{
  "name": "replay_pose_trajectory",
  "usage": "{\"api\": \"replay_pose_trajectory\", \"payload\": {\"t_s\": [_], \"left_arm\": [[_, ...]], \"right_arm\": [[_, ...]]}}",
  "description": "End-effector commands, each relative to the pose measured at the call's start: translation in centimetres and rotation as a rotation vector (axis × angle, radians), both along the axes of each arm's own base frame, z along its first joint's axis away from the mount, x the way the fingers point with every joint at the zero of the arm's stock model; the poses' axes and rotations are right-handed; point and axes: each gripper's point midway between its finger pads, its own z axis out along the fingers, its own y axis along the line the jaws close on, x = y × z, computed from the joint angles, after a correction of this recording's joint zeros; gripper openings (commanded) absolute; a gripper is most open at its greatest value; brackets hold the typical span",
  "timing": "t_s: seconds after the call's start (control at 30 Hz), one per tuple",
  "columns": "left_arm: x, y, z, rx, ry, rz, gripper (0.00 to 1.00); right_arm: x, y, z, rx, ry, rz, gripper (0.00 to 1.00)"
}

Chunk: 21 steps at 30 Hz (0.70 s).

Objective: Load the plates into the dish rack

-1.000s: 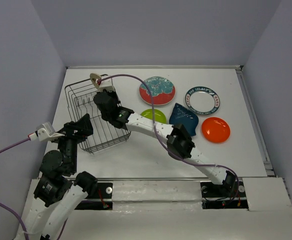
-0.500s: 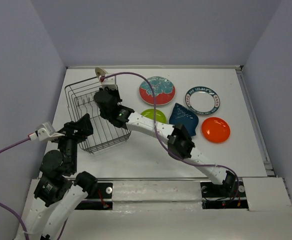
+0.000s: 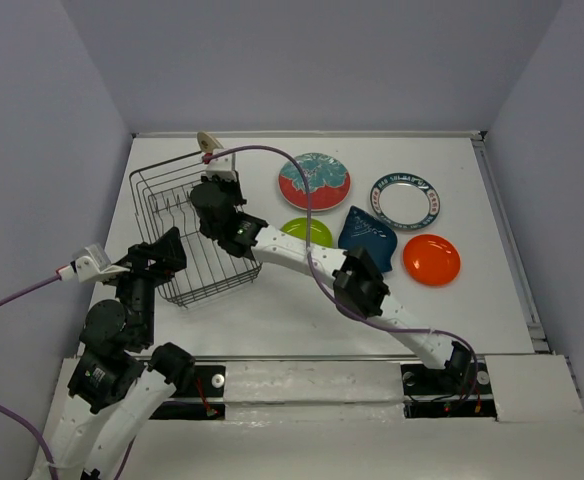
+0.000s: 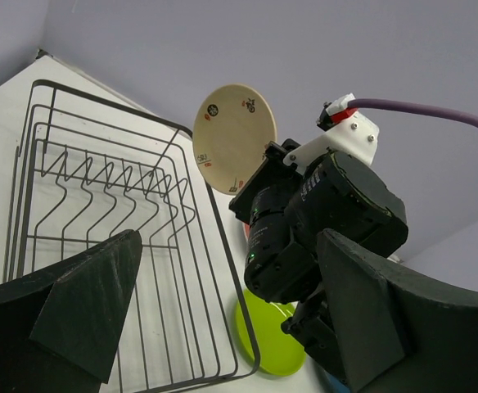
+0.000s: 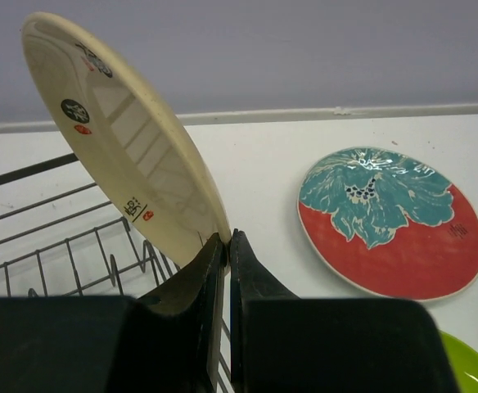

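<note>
My right gripper (image 3: 211, 160) is shut on the lower rim of the beige plate (image 3: 208, 141), holding it tilted on edge above the far right side of the black wire dish rack (image 3: 172, 225). The plate (image 5: 124, 139) and the gripper (image 5: 227, 241) show close up in the right wrist view, with rack prongs (image 5: 83, 246) below. My left gripper (image 3: 164, 250) is open and empty at the rack's near left side; its view shows the rack (image 4: 100, 188) and the beige plate (image 4: 235, 135). No plate stands in the rack.
On the table right of the rack lie the red and teal floral plate (image 3: 314, 181), the white blue-rimmed plate (image 3: 405, 200), the lime green plate (image 3: 312, 232) partly under my right arm, the dark blue leaf plate (image 3: 369, 230) and the orange plate (image 3: 432, 259).
My right gripper has carried the beige plate a little to the right and towards the back wall. The left arm has not moved.
</note>
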Motion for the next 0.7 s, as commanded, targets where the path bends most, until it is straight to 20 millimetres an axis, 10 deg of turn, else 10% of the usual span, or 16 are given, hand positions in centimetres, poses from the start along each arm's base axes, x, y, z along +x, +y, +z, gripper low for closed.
{"api": "replay_pose_trajectory", "payload": {"t_s": [0.0,0.67], "left_arm": [[0.1,0.2,1.7,-0.021,-0.045,0.013,0.99],[-0.2,0.4,1.7,-0.028,-0.049,0.018,0.99]], "right_arm": [[-0.6,0.6,1.5,0.127,-0.041,-0.013,0.07],[-1.2,3.4,-4.1,0.12,0.076,0.091,0.07]]}}
